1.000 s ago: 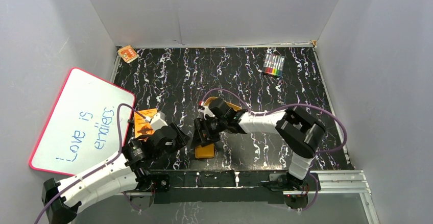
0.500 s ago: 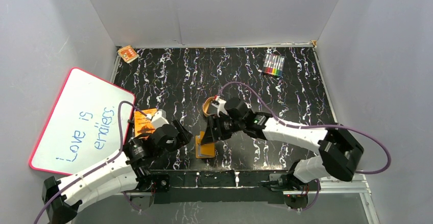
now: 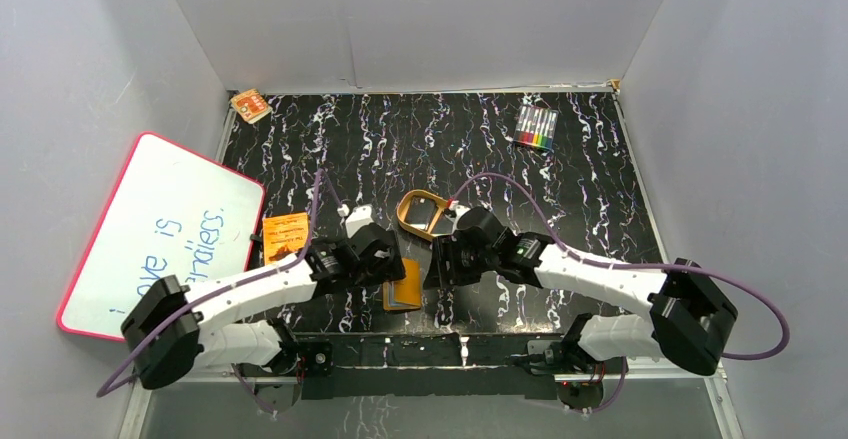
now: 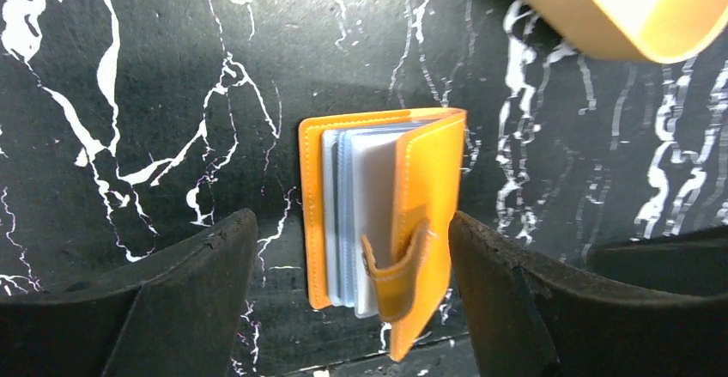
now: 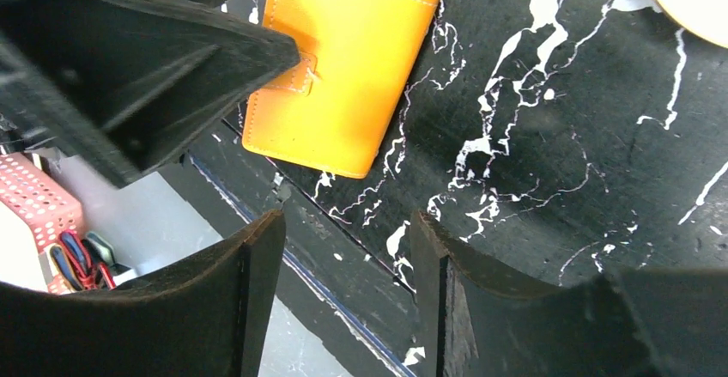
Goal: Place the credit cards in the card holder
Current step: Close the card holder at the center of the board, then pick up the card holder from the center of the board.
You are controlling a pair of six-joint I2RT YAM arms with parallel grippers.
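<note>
**Left gripper (image 4: 350, 231) spread wide over the card holder**

Left gripper's two black fingers (image 4: 180, 300) stand far apart, one either side of the small orange-brown leather card holder (image 4: 429, 188) — neither touches it, as far as the wrist view shows. Holder lies flat on the black, white-veined marble-pattern table (image 3: 600, 179), close to the near edge, between the two grippers in the top view. Its cover sits part-raised; pale blue-grey clear sleeves (image 4: 369, 197) show inside, and the snap tab (image 4: 397, 270) hangs loose over the open side.

Right gripper (image 5: 343, 257) also has its jaws apart with nothing between them — it hangs over the table top, just beside the holder.

Tan oval tray (image 3: 425, 215) lies just beyond the holder, apart from it. Orange printed booklet (image 3: 284, 236) lies to the left, next to a pink-rimmed whiteboard (image 3: 165, 234) with blue writing. Pack of coloured markers (image 3: 536, 127) far right; small orange item (image 3: 250, 106) in the far left corner.
</note>
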